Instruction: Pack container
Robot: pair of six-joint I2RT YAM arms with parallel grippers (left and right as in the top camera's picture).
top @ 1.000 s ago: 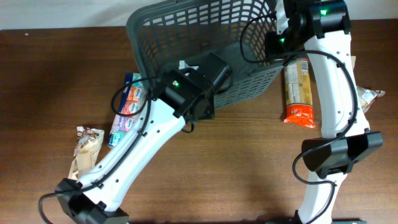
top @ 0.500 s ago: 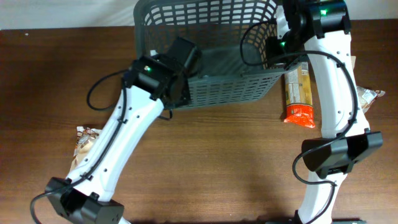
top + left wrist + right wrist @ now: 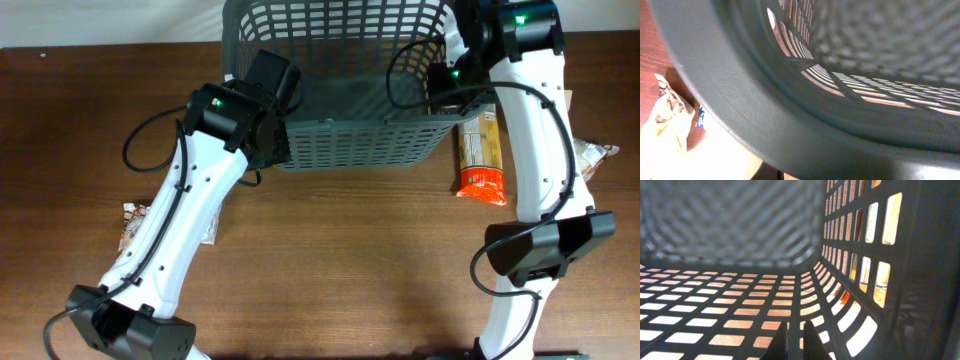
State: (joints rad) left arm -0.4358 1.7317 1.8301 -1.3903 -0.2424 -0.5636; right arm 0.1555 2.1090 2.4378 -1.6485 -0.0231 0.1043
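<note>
container [image 3: 350,150] far rim cut off (overhead) | snack packet [image 3: 130,218] under left arm [image 3: 175,240] | wrist views: far wall blurred

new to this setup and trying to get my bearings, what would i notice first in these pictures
The large dark grey shopping basket at the far side of the brown table dominates, with nothing visible inside it. The white left arm and right arm reach to its left and right ends. An orange-ended packet lies on the table just right of the basket, beneath the right arm.

Far side blocked by the container [image 3: 350,150]; near table [image 3: 350,260] lies open.
</note>
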